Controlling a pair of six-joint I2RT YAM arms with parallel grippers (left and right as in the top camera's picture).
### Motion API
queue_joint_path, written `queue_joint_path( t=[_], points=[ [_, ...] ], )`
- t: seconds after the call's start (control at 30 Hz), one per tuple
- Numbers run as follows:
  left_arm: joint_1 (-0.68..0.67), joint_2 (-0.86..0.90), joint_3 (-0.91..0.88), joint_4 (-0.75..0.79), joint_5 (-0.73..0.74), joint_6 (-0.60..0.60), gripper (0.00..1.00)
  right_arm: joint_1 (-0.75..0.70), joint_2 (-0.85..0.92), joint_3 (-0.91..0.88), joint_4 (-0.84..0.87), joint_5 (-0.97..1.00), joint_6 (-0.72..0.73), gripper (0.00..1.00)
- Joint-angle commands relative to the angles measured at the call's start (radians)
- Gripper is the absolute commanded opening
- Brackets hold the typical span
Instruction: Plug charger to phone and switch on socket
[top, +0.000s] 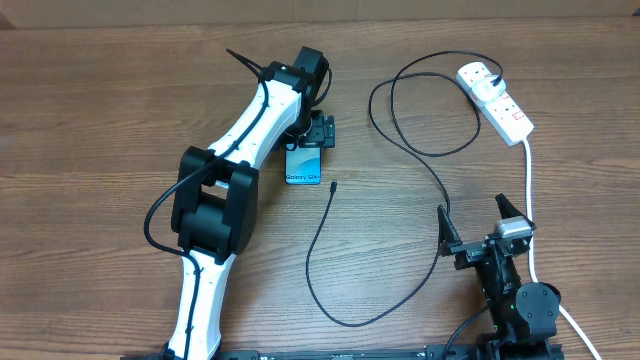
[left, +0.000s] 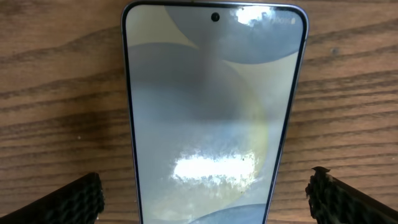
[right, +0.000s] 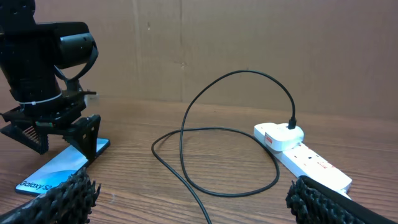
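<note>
Phone: lies flat and screen-up on the desk, left of centre and nearer the far edge; its short edge with the dark "Galaxy" text points to the near edge, and its far end is hidden under the left gripper in the overhead view.
Charger: thin black cable, plug seated in the far end of the socket; from there it loops across the right half of the desk, curves round toward the near edge and runs back up, its small connector tip lying just beside the phone's near right corner, not touching it.
Socket: white strip near the far right corner of the desk, set at an angle, its thick white cord running toward the near edge.
Left gripper: directly over the phone's far end, jaws spread wide with a finger on either side of the phone, holding nothing; whether the fingers touch the desk cannot be told.
Right gripper: near the near right corner, well apart from socket and phone, jaws fully apart and empty.
</note>
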Motion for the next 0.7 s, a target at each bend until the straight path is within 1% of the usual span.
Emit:
queue_joint_path(
  t=[0.0,0.67],
  points=[
    [-0.001,0.010,-0.005,0.012,0.011,0.008,1.00,0.004,-0.010,-0.010,0.004,0.008,0.006,1.00],
    [-0.001,0.010,-0.005,0.023,0.011,0.008,1.00,0.004,-0.010,-0.010,0.004,0.008,0.006,1.00]
  ],
)
